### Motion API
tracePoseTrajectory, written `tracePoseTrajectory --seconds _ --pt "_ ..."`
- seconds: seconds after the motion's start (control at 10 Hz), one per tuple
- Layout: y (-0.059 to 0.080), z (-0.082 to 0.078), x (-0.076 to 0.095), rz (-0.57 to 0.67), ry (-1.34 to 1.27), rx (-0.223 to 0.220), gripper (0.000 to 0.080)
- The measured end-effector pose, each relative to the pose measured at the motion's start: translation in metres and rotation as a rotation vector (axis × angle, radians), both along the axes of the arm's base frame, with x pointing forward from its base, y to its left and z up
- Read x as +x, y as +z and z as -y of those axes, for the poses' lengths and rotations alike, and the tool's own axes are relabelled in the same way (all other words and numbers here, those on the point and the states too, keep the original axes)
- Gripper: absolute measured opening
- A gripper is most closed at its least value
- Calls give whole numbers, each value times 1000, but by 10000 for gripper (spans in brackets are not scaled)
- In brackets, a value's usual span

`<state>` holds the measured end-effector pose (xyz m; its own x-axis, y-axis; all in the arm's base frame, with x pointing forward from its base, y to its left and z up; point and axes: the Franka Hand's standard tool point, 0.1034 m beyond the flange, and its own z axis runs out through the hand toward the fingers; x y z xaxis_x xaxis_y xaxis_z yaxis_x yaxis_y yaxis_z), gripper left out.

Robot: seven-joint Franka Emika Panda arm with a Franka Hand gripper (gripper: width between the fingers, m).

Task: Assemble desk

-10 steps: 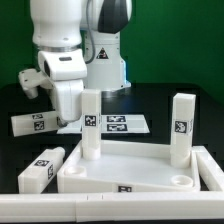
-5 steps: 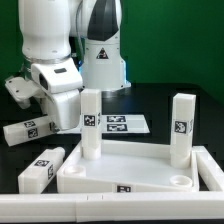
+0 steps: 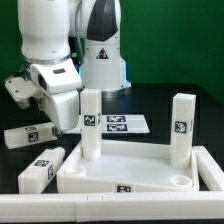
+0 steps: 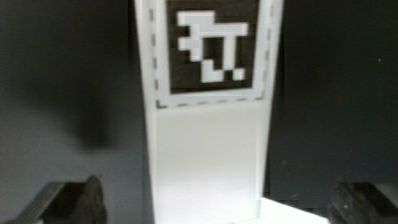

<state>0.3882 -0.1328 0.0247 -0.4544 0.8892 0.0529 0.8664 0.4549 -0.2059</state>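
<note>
The white desk tabletop (image 3: 135,168) lies flat at the front. Two legs stand upright in its far sockets: one at the exterior view's left (image 3: 90,125), one at its right (image 3: 182,127). A loose tagged leg (image 3: 28,134) lies on the black table at the left, and another (image 3: 40,168) lies nearer the front. My gripper (image 3: 62,122) hangs low beside the end of the first loose leg. In the wrist view a tagged leg (image 4: 210,110) lies between my open fingers (image 4: 71,200), which stand clear of its sides. The gripper (image 4: 217,205) holds nothing.
The marker board (image 3: 128,124) lies behind the tabletop. A long white rail (image 3: 100,210) runs along the front edge, with a raised end at the right (image 3: 208,165). The robot base (image 3: 100,55) stands at the back.
Since a second ago my hand has shifted toward the exterior view's left, and the loose leg beside it has moved a little left and forward. My gripper has moved a little and opened wider in the last half second.
</note>
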Motion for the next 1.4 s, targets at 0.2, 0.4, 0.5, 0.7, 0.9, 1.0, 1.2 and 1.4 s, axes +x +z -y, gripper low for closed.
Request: tracePoseTrajectory --seconds 0.2,0.4,0.5,0.7,0.9,1.0,1.2,1.4 --pt "28 12 11 28 -85 -29 648" --pt "38 17 26 -3 -340 -109 649" --pt "39 18 29 4 -395 -122 649" --pt "38 17 28 9 -524 -149 649" --pt "41 35 32 14 -759 -186 649" --pt "40 41 34 16 -911 -214 649" --pt "37 47 35 -38 -1215 -289 649" --pt "36 45 37 -48 -1297 -317 649"
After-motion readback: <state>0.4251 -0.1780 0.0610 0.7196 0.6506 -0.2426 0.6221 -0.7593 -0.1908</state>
